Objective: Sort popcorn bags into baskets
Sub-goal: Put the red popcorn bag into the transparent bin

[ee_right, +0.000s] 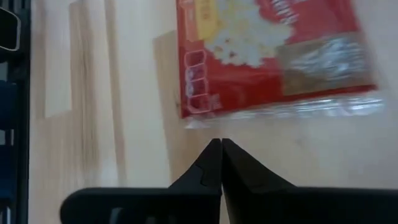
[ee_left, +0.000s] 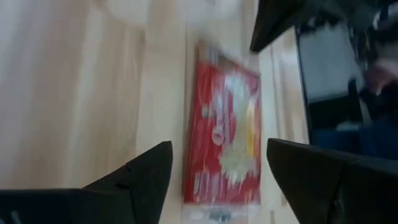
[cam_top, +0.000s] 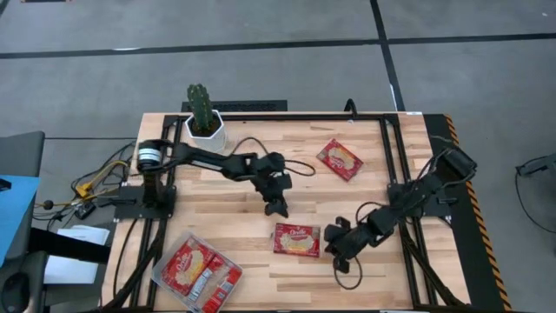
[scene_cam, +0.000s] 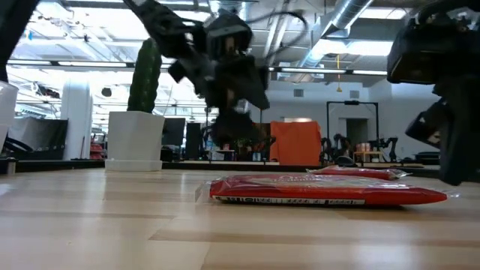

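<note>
A red popcorn bag (cam_top: 297, 239) lies flat on the wooden table near its middle, also seen in the low view (scene_cam: 322, 191). My left gripper (cam_top: 276, 207) hovers just beyond its far-left corner. Its fingers are open (ee_left: 219, 144) and the bag (ee_left: 224, 143) shows ahead between them, untouched. My right gripper (cam_top: 334, 243) is by the bag's right edge, shut (ee_right: 221, 144), its tips just short of the bag (ee_right: 267, 50). A second bag (cam_top: 340, 159) lies flat at the far right. The clear basket (cam_top: 165, 276) at the near left holds red bags (cam_top: 195, 265).
A white pot with a cactus (cam_top: 205, 122) stands at the table's far left, behind the left arm. Black rails (cam_top: 387, 148) run along the table's sides. Bare wood lies between the basket and the middle bag.
</note>
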Motion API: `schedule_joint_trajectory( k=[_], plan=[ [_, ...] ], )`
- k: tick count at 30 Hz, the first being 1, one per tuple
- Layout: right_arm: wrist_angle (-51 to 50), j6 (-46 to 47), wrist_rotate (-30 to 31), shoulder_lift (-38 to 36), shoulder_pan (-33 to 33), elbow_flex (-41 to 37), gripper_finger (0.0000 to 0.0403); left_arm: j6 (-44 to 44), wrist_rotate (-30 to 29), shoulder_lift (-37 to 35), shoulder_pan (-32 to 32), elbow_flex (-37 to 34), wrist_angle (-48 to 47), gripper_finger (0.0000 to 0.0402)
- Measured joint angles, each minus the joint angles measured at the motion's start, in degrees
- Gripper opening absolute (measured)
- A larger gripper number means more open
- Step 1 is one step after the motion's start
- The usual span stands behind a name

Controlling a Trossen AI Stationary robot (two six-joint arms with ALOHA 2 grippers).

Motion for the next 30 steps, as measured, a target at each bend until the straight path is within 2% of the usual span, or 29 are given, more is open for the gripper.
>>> schedule_joint_trajectory(
  k=[5,9,13,22,30],
  plan=[
    [0.78,0.09,-0.02,7.38,0.47,7.21,0.0015,5.46,2.67,5.79,-0.15,4.87,-8.75,0.0272],
    [0.55,-0.39,-0.01,13.96,0.16,12.68,0.0021,6.83,2.98,7.87,-0.22,5.61,-9.84,0.0275],
    [0.22,0.36,-0.03,17.45,-0.35,15.62,0.0029,9.81,2.43,8.55,-0.48,5.69,-10.95,0.0275],
    [-3.64,-2.82,-0.59,17.40,-3.06,16.04,0.0018,13.19,3.20,9.53,-2.94,5.71,-10.97,0.0275],
    [-6.09,-5.62,-1.53,17.42,-5.70,16.02,0.0031,12.98,6.43,9.68,-4.97,5.55,-10.29,0.0275]
  ],
)
